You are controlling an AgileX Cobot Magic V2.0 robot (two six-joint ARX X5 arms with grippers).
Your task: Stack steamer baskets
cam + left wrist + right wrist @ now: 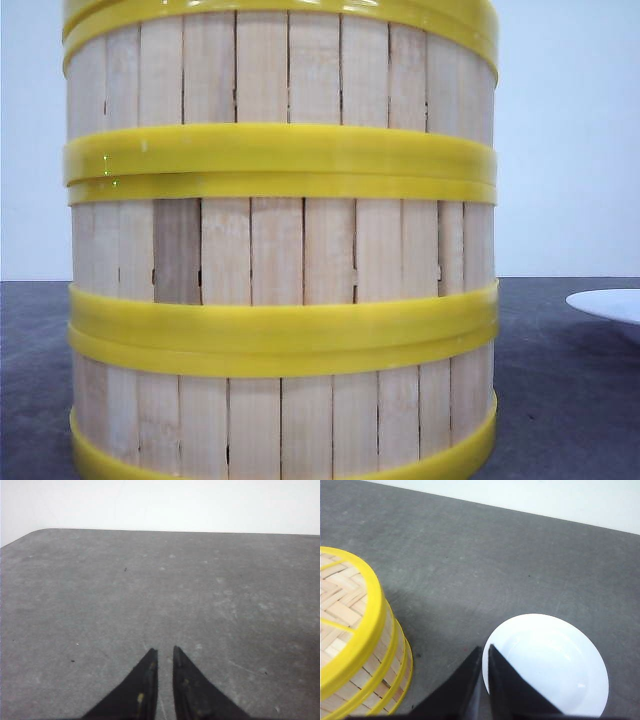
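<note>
Three steamer baskets [280, 250] stand stacked one on another close to the front camera, filling most of that view, with pale slats and yellow bands. From the right wrist view I see the stack's woven top [342, 612] and yellow rims. My right gripper [485, 648] is shut with nothing in it, hanging above the table between the stack and a white plate. My left gripper [164, 650] is shut with only a thin slit between its fingers, holding nothing, over bare grey table. Neither gripper shows in the front view.
A shallow white plate [555, 665] lies to the right of the stack, its edge showing in the front view [610, 303]. The grey table [150, 590] has a rounded far corner against a white wall.
</note>
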